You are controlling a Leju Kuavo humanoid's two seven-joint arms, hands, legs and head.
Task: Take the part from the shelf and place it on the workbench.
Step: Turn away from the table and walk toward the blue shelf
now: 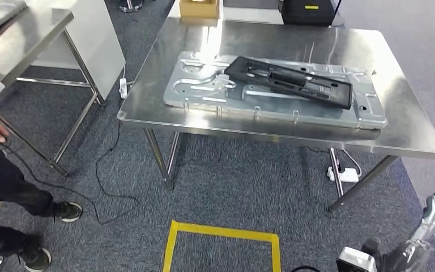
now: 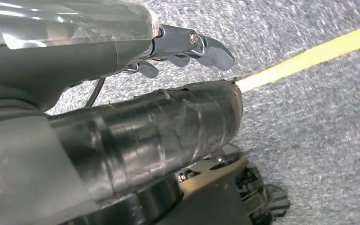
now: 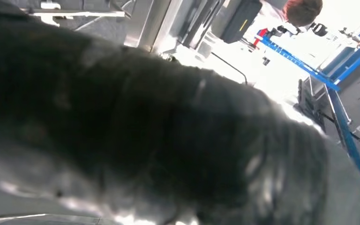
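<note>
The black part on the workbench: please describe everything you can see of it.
The black part is a long, flat, matte frame, plastic by its look, with slots and cut-outs along its length. It lies diagonally on a stamped silver metal panel, which rests flat on the steel workbench. It touches only that panel, and no hand holds it.

Black part [image 1: 290, 81] flat on workbench [image 1: 408, 139]
</note>
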